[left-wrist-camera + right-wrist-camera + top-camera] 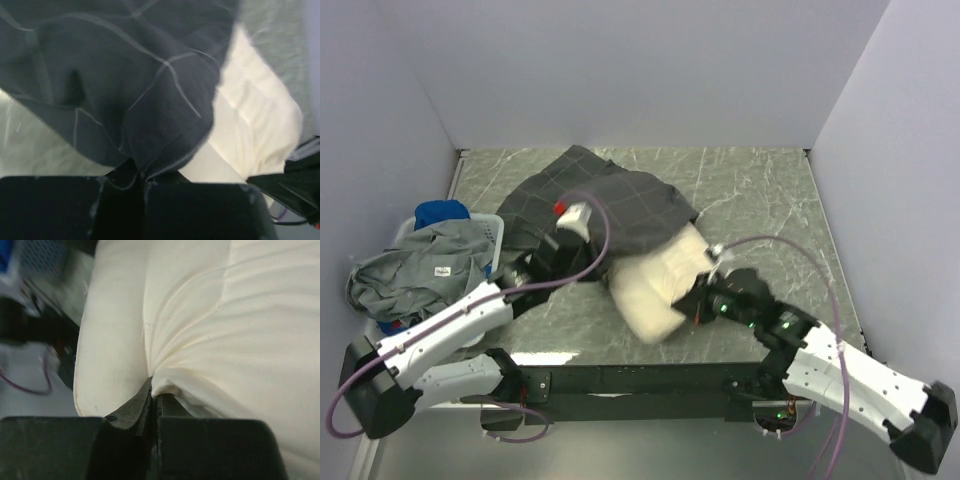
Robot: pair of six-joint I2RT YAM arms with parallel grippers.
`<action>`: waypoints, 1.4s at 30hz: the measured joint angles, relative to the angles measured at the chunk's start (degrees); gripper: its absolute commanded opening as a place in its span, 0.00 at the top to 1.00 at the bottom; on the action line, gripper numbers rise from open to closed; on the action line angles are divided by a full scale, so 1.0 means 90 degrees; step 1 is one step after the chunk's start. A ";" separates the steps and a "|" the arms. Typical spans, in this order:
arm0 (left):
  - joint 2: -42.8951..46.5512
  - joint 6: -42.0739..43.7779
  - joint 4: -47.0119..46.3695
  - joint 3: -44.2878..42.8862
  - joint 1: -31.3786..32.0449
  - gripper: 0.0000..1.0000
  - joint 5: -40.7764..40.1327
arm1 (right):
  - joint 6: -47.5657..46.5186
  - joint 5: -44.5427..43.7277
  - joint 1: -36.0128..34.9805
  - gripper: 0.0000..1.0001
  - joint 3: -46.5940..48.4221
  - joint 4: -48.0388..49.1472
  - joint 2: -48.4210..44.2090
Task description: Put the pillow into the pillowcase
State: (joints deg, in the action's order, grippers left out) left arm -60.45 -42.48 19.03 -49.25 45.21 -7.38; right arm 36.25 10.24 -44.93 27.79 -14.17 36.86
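When you look down from the top, a white basket (496, 222) on the left holds a light-grey garment (420, 268) and a bright blue cloth (442, 212), and the big cream-white soft pillow (655, 290) lies in the middle, its far end under or inside the dark grey checked fabric pillowcase (610, 200), hard to say which. In the left wrist view, the left gripper (142, 175) is pinched on the pillowcase's zip edge. In the right wrist view, the right gripper (152, 399) squeezes a fold of the pillow with stitched lines; the left side is too blurry to name.
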 measured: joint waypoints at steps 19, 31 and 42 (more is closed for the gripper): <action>0.1537 -0.1736 -0.0022 0.2514 0.0032 0.85 -0.0818 | -0.0427 -0.3237 -0.1039 0.14 0.1248 -0.0879 -0.0061; 0.1744 -0.1144 0.1056 0.1717 0.1027 0.21 -0.0899 | -0.0964 -0.0874 0.2392 0.14 0.3011 0.0267 0.4051; 0.0136 -0.0165 0.1579 -0.0597 0.2567 0.02 -0.1406 | -0.0697 0.1020 0.3077 0.18 0.5498 0.0935 0.7878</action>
State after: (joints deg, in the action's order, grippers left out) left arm -59.22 -43.97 33.23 -54.63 68.31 -20.03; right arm 29.98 19.42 -17.23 77.28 -5.76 107.77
